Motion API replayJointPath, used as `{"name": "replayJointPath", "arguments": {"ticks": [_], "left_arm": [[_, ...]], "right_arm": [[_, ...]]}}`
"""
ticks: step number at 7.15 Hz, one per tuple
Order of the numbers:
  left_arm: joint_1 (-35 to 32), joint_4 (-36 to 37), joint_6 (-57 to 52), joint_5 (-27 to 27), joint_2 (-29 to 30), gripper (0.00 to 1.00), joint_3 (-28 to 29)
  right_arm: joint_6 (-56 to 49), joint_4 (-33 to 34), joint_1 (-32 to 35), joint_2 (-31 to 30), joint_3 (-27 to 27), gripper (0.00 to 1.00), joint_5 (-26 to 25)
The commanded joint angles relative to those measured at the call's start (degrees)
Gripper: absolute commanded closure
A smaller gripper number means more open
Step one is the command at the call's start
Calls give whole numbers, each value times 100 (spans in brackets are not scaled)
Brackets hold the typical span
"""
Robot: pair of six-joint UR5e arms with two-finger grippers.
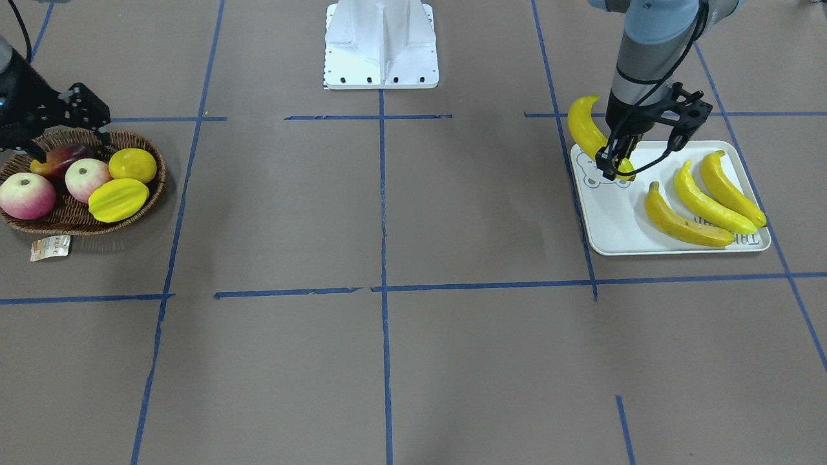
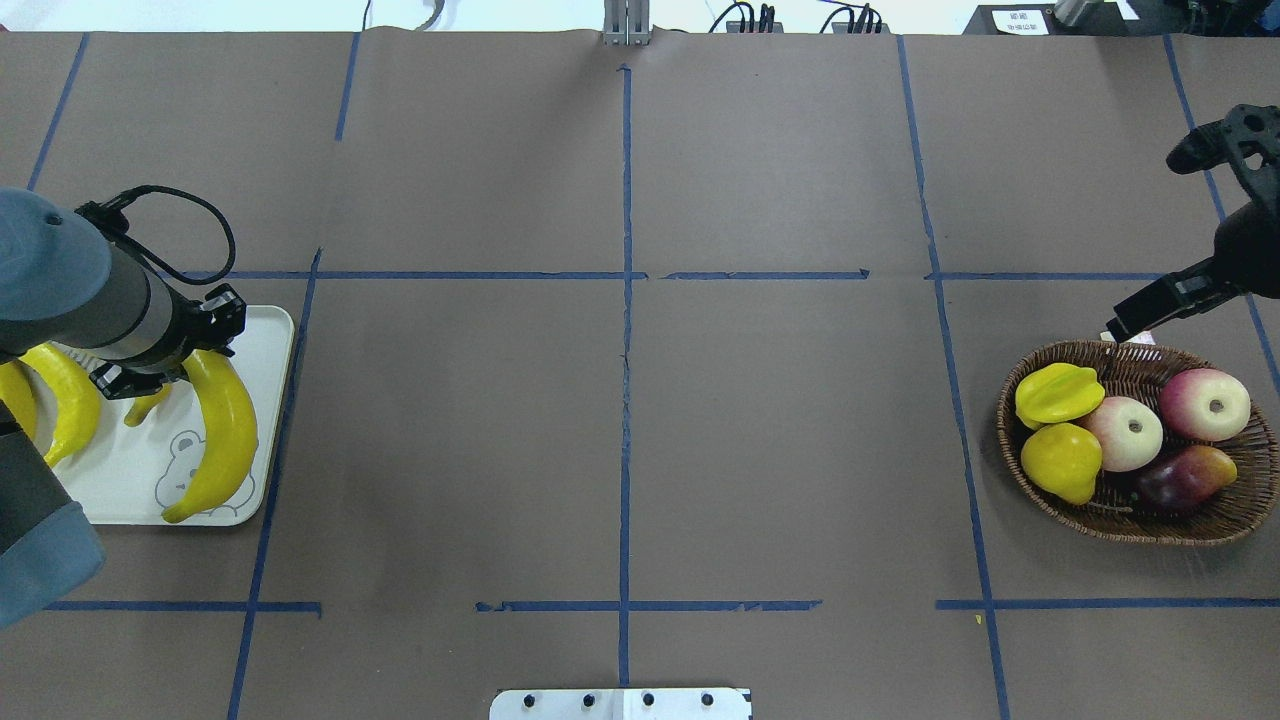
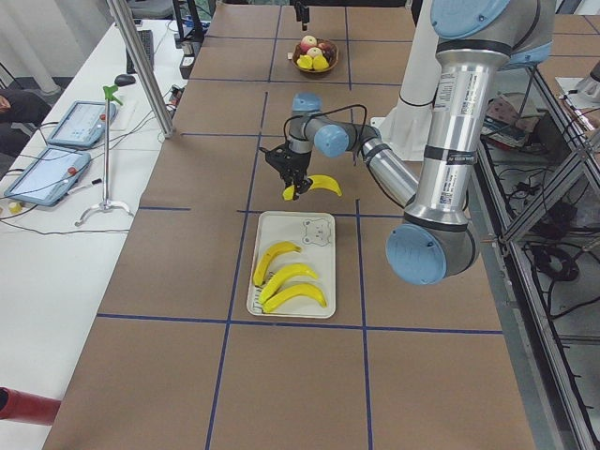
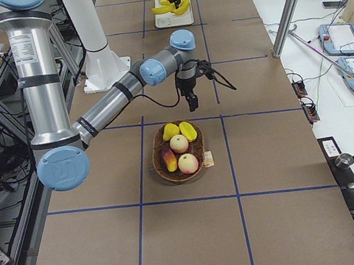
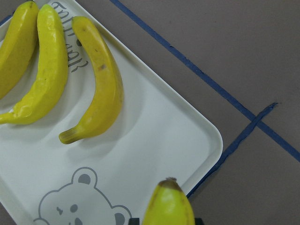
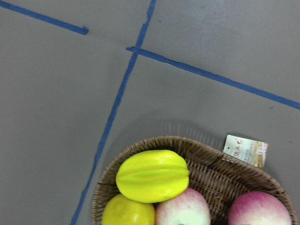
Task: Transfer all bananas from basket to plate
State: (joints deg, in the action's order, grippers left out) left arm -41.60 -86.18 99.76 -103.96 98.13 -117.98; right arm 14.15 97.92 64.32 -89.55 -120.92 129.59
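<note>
Three bananas (image 1: 711,208) are lying side by side on the plate (image 1: 620,226), at the end with the lettering. The fourth banana (image 1: 585,126) is hanging tilted over the bear face (image 1: 597,175) end, clear of the plate surface. Its free end is sticking out past the plate edge.

The left pincer (image 1: 619,165) is clamping that banana near one end, fingers closed on it. In the left wrist view the banana tip is sitting just between the fingers.

The plate is sitting on the robot's left side of the tabletop (image 1: 291,206), and the basket (image 1: 64,219) is well apart on the robot's right.

The basket is holding a starfruit (image 2: 1058,392), a round yellow fruit (image 2: 1062,460), two apples (image 2: 1128,432) and a dark red fruit (image 2: 1185,475). Its paper tag (image 1: 50,247) is lying on the tabletop beside it.

The right pincer (image 2: 1118,328) is hovering well clear of the basket rim, touching nothing. Its fingers are wide open.
</note>
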Motion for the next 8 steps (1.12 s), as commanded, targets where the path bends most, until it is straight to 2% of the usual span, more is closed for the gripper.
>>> {"name": "replayJointPath", "arguments": {"ticks": [1,2,3,6,8], "left_arm": [[-49,-451,-44,-2,-118,100,309],[-119,-940,-192,-2,-458,100,371],[-277,-1258,-307,-2,-522,100,581],[-551,-2102,93,25,-470,100,1451],[-646,-2297,201,34,-435,100,1768]], "right_arm": [[-999,-1,563,-282,253,0,302],[-1115,-1,625,-291,306,0,303],[-1125,-1,626,-309,306,0,303],[-1117,-27,635,-353,271,0,312],[-1117,-27,644,-353,254,0,312]]}}
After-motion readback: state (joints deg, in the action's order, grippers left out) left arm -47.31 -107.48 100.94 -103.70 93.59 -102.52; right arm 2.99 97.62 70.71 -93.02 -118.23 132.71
